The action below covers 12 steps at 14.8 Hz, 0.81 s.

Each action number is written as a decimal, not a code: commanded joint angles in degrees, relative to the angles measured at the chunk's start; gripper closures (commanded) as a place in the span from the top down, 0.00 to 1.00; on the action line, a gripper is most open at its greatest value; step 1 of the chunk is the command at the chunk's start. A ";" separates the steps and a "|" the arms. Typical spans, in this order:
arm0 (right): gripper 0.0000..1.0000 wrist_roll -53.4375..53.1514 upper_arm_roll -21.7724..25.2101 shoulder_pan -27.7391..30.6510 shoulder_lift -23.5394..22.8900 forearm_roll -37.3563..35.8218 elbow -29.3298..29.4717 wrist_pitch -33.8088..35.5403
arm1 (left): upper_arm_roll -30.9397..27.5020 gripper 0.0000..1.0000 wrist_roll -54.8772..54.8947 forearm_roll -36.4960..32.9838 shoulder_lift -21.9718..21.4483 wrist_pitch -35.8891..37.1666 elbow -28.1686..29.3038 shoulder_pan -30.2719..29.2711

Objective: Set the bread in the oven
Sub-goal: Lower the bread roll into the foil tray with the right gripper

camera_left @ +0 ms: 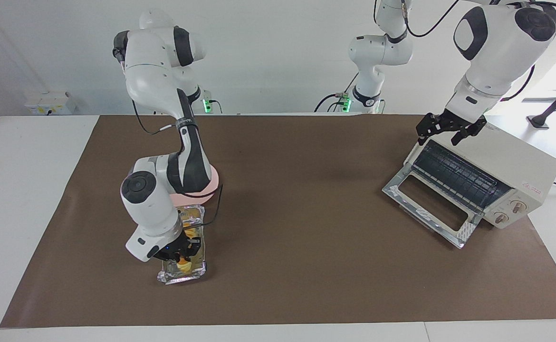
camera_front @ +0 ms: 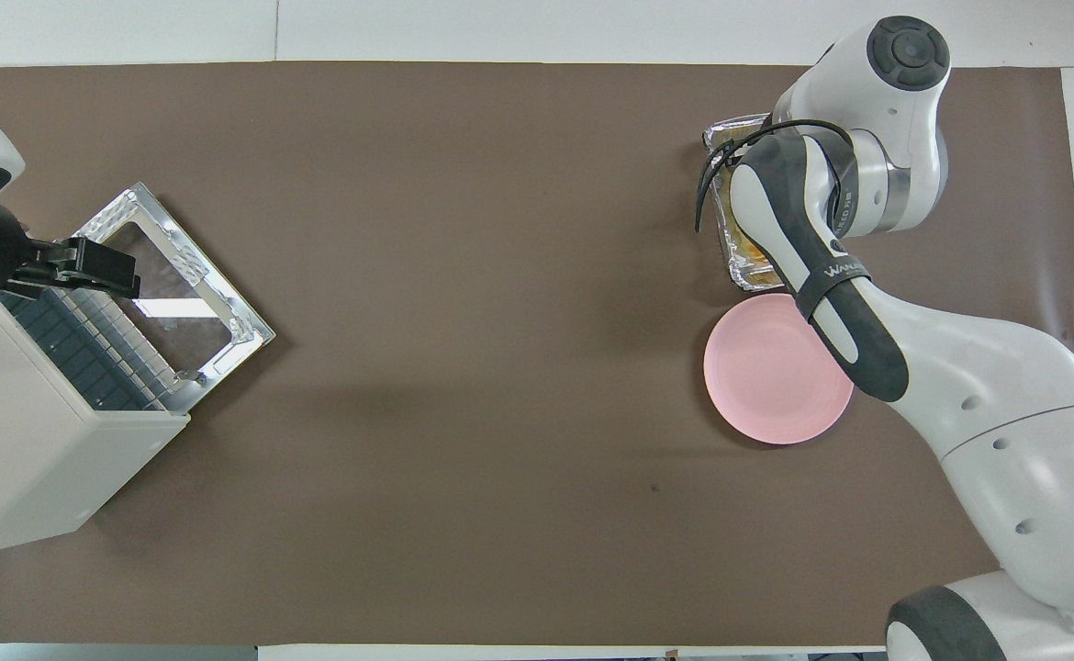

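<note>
1. Brown paper sheet [camera_left: 278, 247] covers a white table [camera_left: 21, 213], with a pale wall above it where the two white arms are mounted.
2. Toward the right arm's end of the table, the right gripper [camera_left: 181, 254] is down in a crinkled silver foil tray [camera_left: 183, 278], its black fingers around the bread [camera_left: 191, 233], a short row of yellow-orange slices lying in that tray. Whether the fingers are clamped on the slices or slack around them I cannot tell; in the overhead view the arm itself hides them.
3. Just beside the tray, nearer to the robots, lies a round pink plate [camera_front: 771, 381], partly covered by the right arm in the facing view.
4. Bare brown paper fills the middle of the table.
5. Toward the left arm's end stands a cream-white boxy toaster oven [camera_left: 520, 164] with two round knobs [camera_left: 509, 212]. Its glass drop-down door [camera_left: 432, 204] is lowered flat onto the paper, and the dark wire rack [camera_left: 458, 175] shows inside the opening.
6. The left gripper [camera_left: 450, 130] hangs over the oven's top edge at the corner away from the knobs, its black fingers spread apart and holding nothing.
</note>
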<state>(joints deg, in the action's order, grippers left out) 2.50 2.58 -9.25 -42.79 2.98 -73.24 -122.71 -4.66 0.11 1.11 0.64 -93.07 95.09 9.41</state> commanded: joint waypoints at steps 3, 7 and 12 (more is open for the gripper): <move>1.00 -1.45 0.05 0.72 0.96 -0.70 0.03 5.36 | -0.26 1.00 0.77 0.21 -1.08 0.26 0.89 0.09; 1.00 -3.54 0.84 1.34 0.87 -0.70 1.96 6.78 | -0.26 1.00 0.77 0.21 -1.08 0.17 0.89 0.09; 1.00 -4.96 2.86 1.43 0.96 -0.96 3.37 9.77 | -0.26 1.00 0.77 0.21 -1.08 0.26 0.89 0.09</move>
<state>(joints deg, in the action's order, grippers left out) -1.31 4.43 -8.04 -42.13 2.74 -70.24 -114.24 -4.66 0.11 1.11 0.64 -93.07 95.09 9.41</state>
